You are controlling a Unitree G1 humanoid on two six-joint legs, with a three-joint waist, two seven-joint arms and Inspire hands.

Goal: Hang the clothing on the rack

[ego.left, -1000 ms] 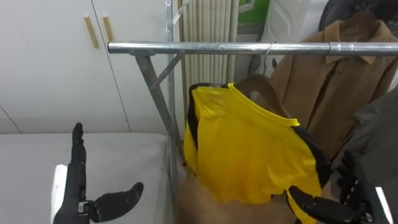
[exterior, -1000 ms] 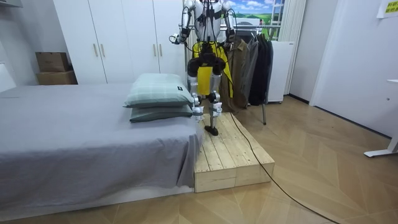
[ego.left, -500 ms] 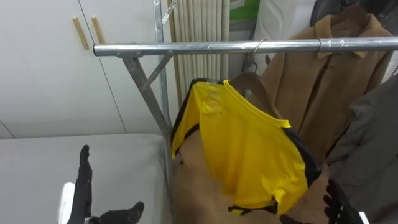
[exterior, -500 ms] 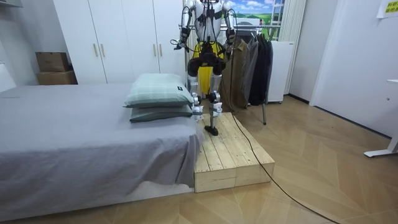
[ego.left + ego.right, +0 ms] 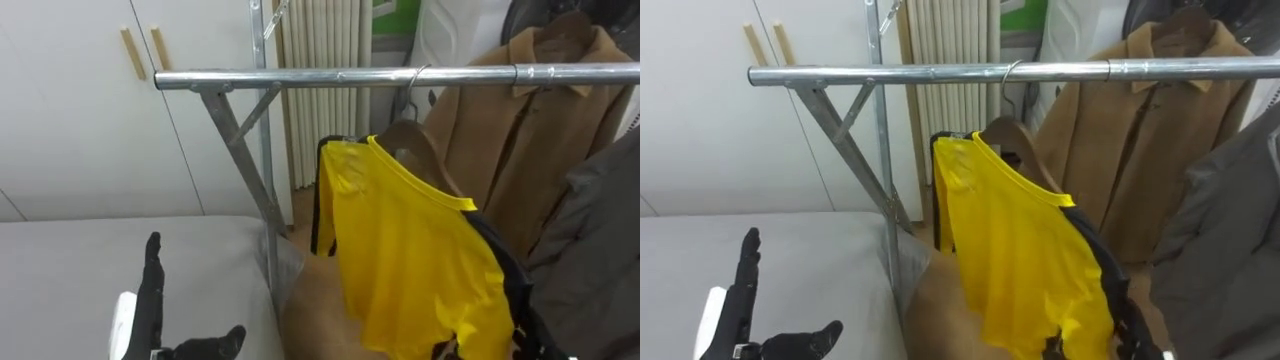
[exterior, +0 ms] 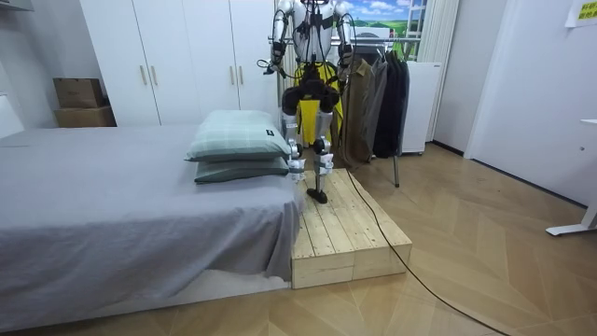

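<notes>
Yellow shirt (image 5: 410,250), one, hangs beside one brown coat (image 5: 540,130) on the rail (image 5: 350,76); left hand (image 5: 152,310) spread open.

Yellow shirt (image 5: 410,260) on metal rail (image 5: 340,76)

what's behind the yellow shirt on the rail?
A brown garment hangs behind the yellow shirt, hooked on the rail. Most of it is in view, so it is clearly a coat.
</notes>
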